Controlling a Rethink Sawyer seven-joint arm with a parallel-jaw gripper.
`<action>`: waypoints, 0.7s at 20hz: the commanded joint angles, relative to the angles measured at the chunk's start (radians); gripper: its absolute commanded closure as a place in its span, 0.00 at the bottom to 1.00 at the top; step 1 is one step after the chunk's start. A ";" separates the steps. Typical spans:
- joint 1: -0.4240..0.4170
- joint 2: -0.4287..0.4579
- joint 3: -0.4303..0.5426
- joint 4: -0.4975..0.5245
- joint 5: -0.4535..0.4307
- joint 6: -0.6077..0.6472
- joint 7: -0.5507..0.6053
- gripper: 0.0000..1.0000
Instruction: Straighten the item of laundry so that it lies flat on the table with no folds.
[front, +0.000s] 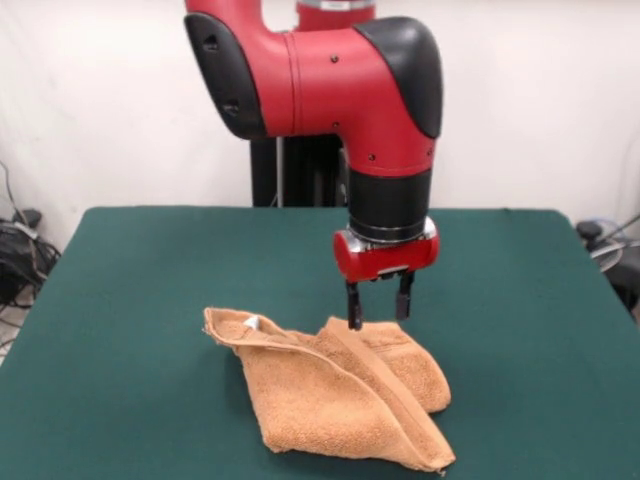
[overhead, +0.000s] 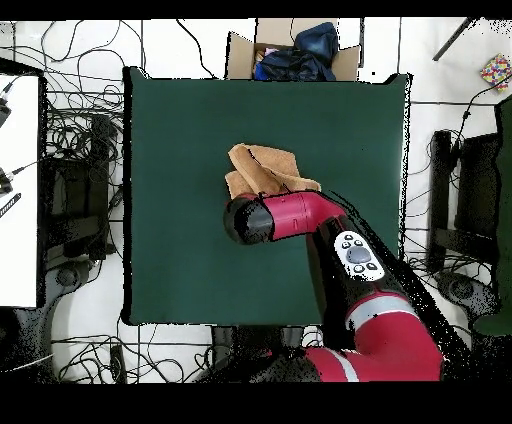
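Observation:
The orange-tan towel (front: 340, 390) lies folded and bunched on the dark green table (front: 130, 300), with a border band running diagonally across it and a small white label (front: 252, 323) near its left corner. My gripper (front: 378, 305) hangs straight down over the towel's far edge. Its two black fingers (front: 354, 306) are apart, with the tips at or just above the cloth and nothing between them. In the overhead view the towel (overhead: 270, 165) shows above the arm (overhead: 290, 215), which hides part of it and the gripper.
A cardboard box (overhead: 290, 50) with dark cloth stands past the table's far edge in the overhead view. Cables lie on the floor around the table (overhead: 70, 150). The robot's pedestal (front: 300, 170) is at the far side.

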 joint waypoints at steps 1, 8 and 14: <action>-0.019 0.035 -0.014 0.007 0.031 -0.032 0.137 0.00; -0.045 0.031 0.000 -0.021 0.031 0.005 0.102 0.00; -0.013 0.115 -0.047 -0.027 0.002 -0.100 0.167 0.00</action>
